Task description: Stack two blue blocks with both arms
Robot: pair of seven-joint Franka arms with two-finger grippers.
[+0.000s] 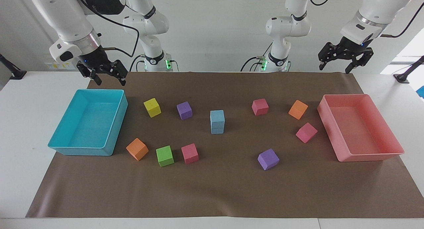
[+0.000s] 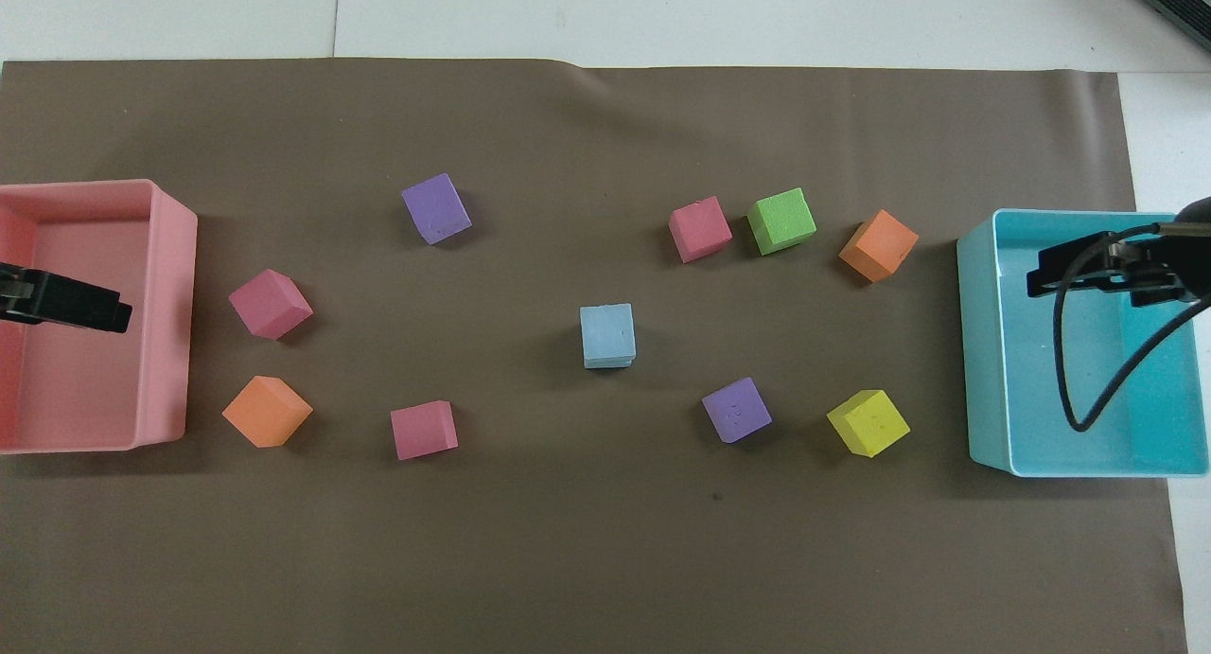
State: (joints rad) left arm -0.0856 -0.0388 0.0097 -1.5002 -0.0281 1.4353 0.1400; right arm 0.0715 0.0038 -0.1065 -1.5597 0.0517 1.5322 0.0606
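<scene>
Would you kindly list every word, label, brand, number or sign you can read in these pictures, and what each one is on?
No text can be read anywhere.
The round emblems on the two arm bases are too small to read.
The strip on the wall near the turquoise tray is too blurred to read.
The blue blocks, the other cubes and the pink tray are plain.

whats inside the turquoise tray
Nothing: the turquoise tray shows only its bare floor in the facing view. From overhead, the raised right gripper and its cable cover part of that floor.

Two blue blocks point(image 2: 607, 335) sit stacked mid-mat, between purple cube point(image 2: 736, 410) and pink cube point(image 2: 700, 228).
</scene>
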